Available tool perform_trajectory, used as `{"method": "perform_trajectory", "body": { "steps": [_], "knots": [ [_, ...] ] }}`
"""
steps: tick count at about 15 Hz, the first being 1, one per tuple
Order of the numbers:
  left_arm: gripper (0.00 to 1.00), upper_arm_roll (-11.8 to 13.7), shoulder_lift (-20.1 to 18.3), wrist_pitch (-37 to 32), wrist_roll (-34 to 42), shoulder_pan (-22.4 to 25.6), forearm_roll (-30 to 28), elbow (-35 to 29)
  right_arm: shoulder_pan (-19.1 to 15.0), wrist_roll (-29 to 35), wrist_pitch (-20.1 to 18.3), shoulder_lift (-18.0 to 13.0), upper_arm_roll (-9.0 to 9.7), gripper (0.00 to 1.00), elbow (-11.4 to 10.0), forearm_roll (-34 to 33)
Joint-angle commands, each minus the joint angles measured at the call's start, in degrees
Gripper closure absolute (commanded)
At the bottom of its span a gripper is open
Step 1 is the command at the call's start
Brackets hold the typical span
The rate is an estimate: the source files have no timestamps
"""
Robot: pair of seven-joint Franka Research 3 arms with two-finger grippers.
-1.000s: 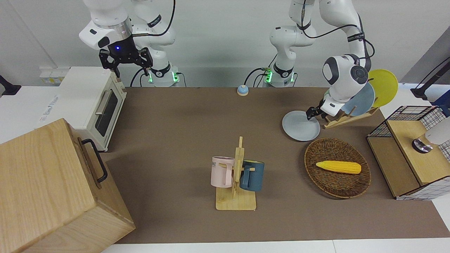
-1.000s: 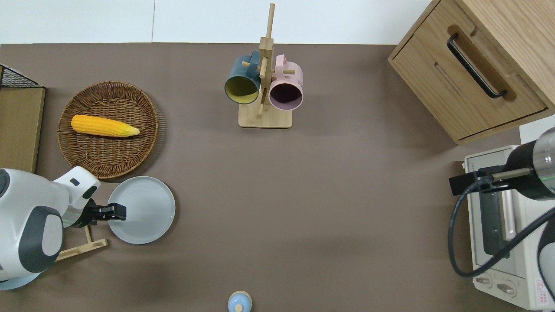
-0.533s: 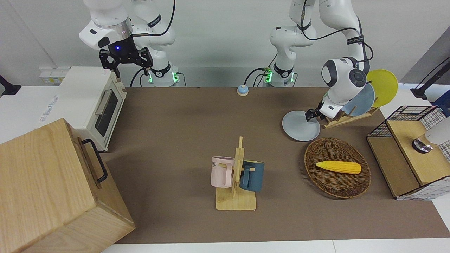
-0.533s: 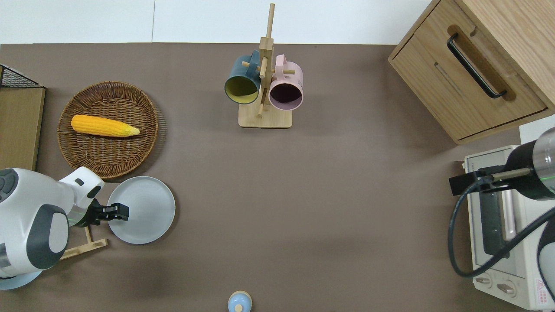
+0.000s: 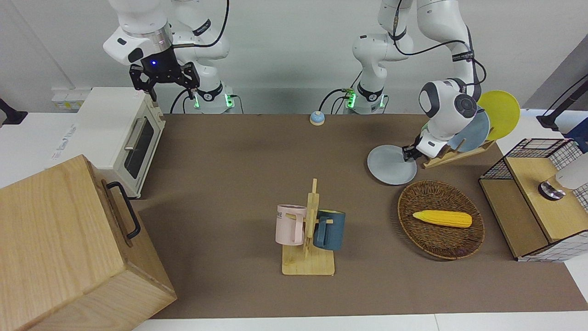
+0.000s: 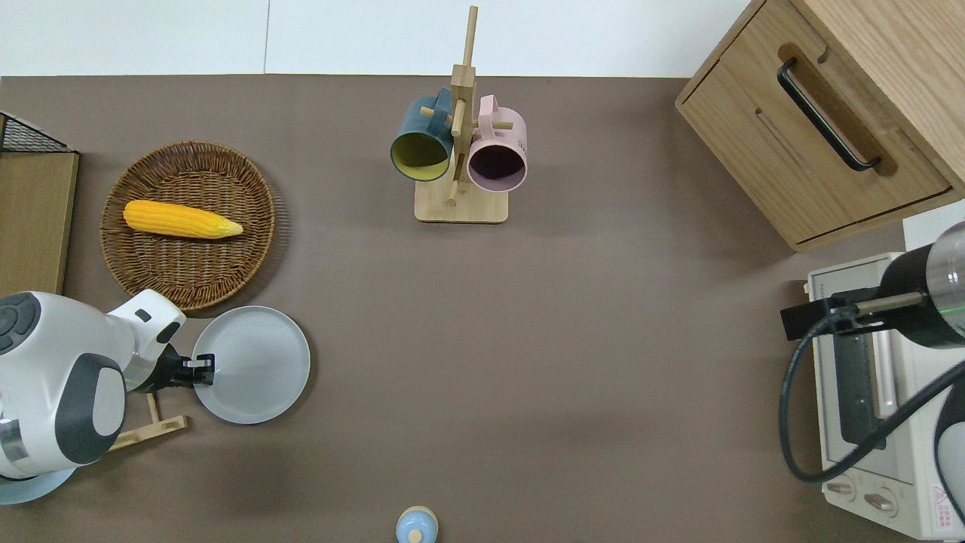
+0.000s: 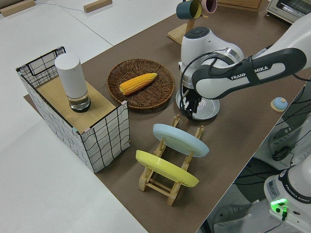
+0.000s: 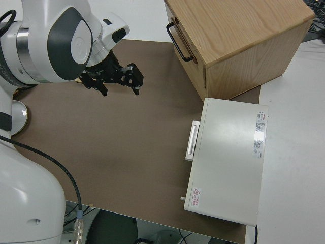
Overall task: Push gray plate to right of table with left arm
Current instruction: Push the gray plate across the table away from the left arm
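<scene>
The table (image 6: 482,392) has a plain dark brown top with white edges; a wide bare stretch of it runs from the gray plate (image 6: 252,364) toward the right arm's end, where a wooden cabinet (image 6: 844,113) and a white toaster oven (image 6: 867,407) stand.

A wicker basket (image 6: 188,271) holding a corn cob (image 6: 181,219) lies farther from the robots than the gray plate, its rim just beside the plate's rim. A mug stand (image 6: 460,151) with a dark blue and a pink mug stands well apart, near the table's middle at the edge farthest from the robots. A wooden plate rack (image 7: 167,170) carrying a sky-blue plate (image 7: 180,140) and a yellow plate (image 7: 165,167) sits toward the left arm's end.

The gray plate lies flat on the table near the left arm's end.

The left gripper (image 6: 200,367) is low at the plate's rim on the side facing the left arm's end; its fingers are closing. The right arm is parked, its gripper (image 8: 119,76) with fingers spread.

A small blue bell (image 6: 416,526) sits at the edge nearest the robots.
</scene>
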Motion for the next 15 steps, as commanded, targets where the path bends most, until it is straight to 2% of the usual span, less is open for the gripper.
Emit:
{"method": "perform_trajectory", "body": {
  "steps": [1,4,9,12,15],
  "knots": [
    [1.00,0.1,0.4,1.9,1.2,0.2,-1.2,-0.6,-0.5,-0.4,-0.7,-0.6,0.30,0.005,-0.2,0.1],
    [1.00,-1.0,0.6,2.0,0.7,-0.7,-1.3,-0.6,-0.5,-0.4,-0.7,-0.6,0.30,0.005,-0.2,0.1],
    [1.00,-5.6,0.7,1.9,-2.1,-3.9,-3.7,-0.6,-0.5,-0.4,-0.7,-0.6,0.30,0.005,-0.2,0.1],
    [1.00,-6.9,0.7,1.9,-5.5,-8.0,-5.6,-0.6,-0.5,-0.4,-0.7,-0.6,0.30,0.005,-0.2,0.1],
    [1.00,-7.1,0.8,2.0,-10.5,-14.3,-8.5,-0.6,-0.5,-0.4,-0.7,-0.6,0.30,0.005,-0.2,0.1]
  ]
}}
